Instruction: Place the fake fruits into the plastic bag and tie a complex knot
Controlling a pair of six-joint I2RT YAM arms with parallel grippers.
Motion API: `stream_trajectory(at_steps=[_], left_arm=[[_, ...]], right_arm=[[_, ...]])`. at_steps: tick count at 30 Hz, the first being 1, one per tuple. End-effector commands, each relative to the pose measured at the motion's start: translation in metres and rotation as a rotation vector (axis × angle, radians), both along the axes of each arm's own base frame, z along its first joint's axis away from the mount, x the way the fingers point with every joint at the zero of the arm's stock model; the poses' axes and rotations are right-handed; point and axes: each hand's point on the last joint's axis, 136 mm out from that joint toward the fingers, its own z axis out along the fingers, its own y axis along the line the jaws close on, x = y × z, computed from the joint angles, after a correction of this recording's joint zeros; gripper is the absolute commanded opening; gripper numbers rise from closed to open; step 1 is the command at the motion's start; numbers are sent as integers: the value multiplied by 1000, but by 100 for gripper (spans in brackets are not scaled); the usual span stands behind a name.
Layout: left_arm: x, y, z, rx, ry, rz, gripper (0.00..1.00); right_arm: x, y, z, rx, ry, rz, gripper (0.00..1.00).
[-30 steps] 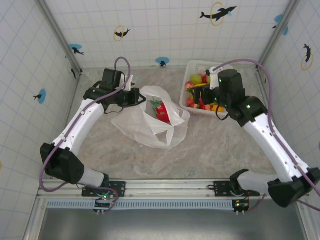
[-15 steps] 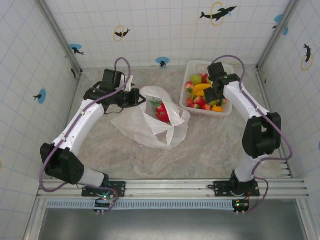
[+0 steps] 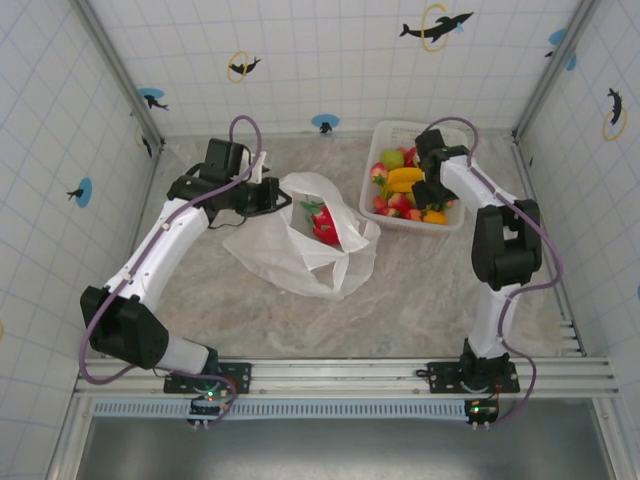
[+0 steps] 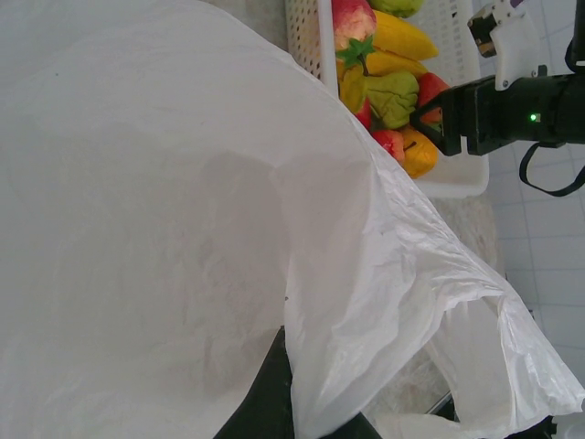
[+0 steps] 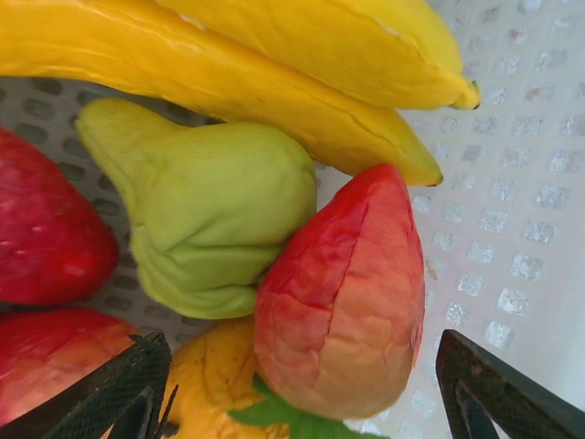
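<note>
The plastic bag lies open mid-table with a red fruit inside it. My left gripper is shut on the bag's rim, and white film drapes over its black finger. The other fake fruits sit in a white basket. My right gripper is down in that basket. In its wrist view the right gripper is open, and its fingertips straddle a red-pink strawberry-like fruit with gaps on both sides. A green pear, bananas and an orange fruit crowd round it.
The basket stands at the back right, against the tiled wall. The right arm's elbow rises just in front of it. Bare marbled table lies between the bag and the near rail.
The right arm has folded in from the right side and its gripper has dropped into the basket among the fruits. The left arm and the bag have not moved.
</note>
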Motion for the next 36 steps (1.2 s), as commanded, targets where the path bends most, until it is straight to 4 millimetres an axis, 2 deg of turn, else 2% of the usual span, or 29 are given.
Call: stream_trajectory(at_steps=[1, 5, 10, 15, 18, 22, 30, 35, 36], left_arm=[[2, 3, 9, -6, -10, 17, 0], [3, 3, 9, -7, -7, 18, 0], [2, 3, 11, -9, -10, 19, 0], [3, 2, 12, -12, -11, 17, 0], [2, 2, 12, -12, -11, 17, 0], [2, 3, 12, -12, -12, 17, 0], [2, 1, 12, -18, -12, 9, 0], [2, 1, 11, -17, -11, 7, 0], [2, 0, 10, -17, -10, 5, 0]], right_arm=[[16, -5, 1, -1, -29, -10, 77], [25, -12, -3, -27, -45, -25, 73], [28, -18, -12, -48, -44, -36, 66], [40, -18, 1, -47, -131, -39, 58], [43, -18, 15, -45, -174, -42, 47], [40, -20, 36, -42, -223, -47, 37], [24, -14, 83, 43, -334, -50, 37], [-4, 12, 126, 223, -448, 2, 37], [-13, 20, 143, 278, -495, 22, 37]])
